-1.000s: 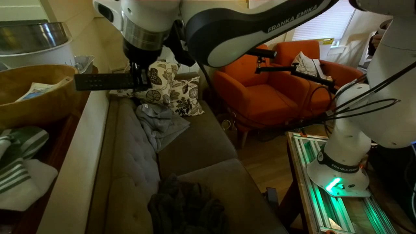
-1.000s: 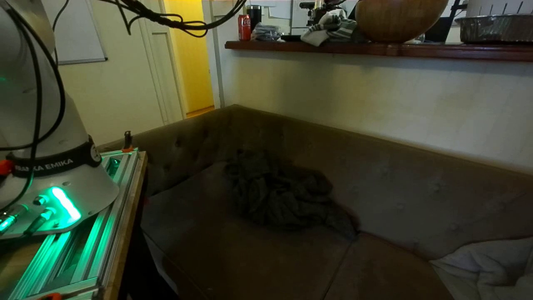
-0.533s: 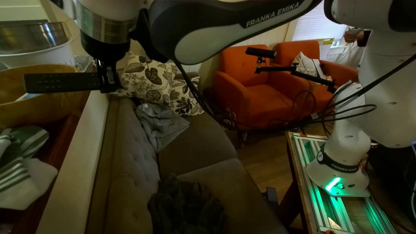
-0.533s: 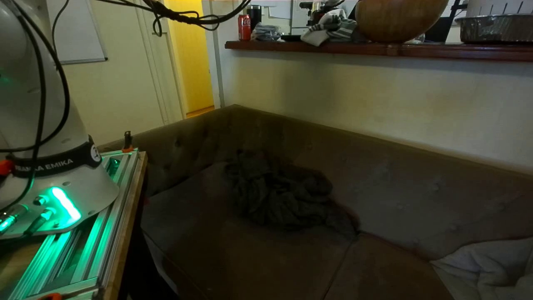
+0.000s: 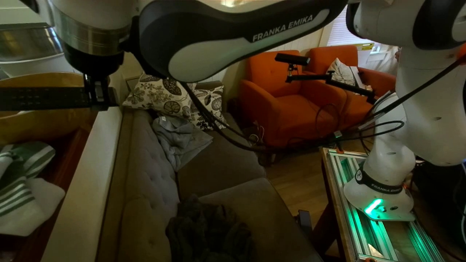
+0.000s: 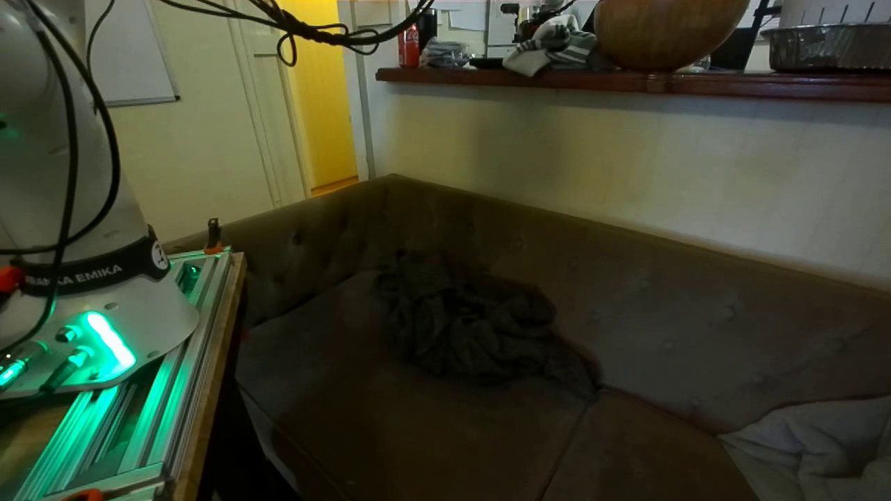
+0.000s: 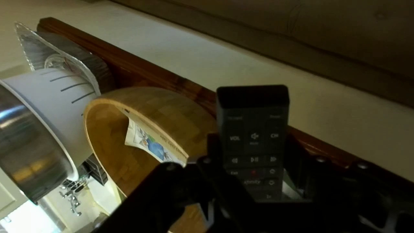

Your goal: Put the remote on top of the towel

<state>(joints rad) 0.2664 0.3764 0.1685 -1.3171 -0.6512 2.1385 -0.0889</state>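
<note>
1. Half wall [image 6: 626,160]: runs right behind the sofa [image 5: 225,156] back. Open air spans from it over the seat to the robot's bench [image 5: 382,236]; a strip of floor [image 5: 305,178] shows between sofa and bench.
2. Sofa: brownish, tufted back. Dark crumpled cloth [image 6: 480,327] on the seat, grey cloth [image 5: 180,140] farther along, patterned pillows [image 5: 167,94] at the end; orange armchairs [image 5: 291,94] beyond.
3. Arm [image 5: 211,54]: base on the bench, forearm crossing high above the sofa in an exterior view, wrist end near the ledge [image 6: 452,77].
4. Ledge: dark red wood on top of the half wall, front edge facing the sofa. Carries foil pan [image 6: 828,50], wooden bowl [image 7: 174,113] and towel [image 5: 27,189].
5. Bowl: upright, printed paper [image 7: 152,145] inside, white container [image 7: 58,116] beside it.
6. Towel: green-and-white stripes, rumpled, just beside the bowl; pale end reaches the ledge's front edge.
7. Gripper [image 5: 99,98]: aimed down, clamped on the remote [image 7: 254,129], a finger on each long side.
8. Remote: up in the air near the bowl; height over the ledge, can't tell. Long axis about level in an exterior view, running from the gripper out past the left edge. Wrist view: buttons face the camera, VOL/CH rows toward the top, xfinity row lower, between the fingers.
</note>
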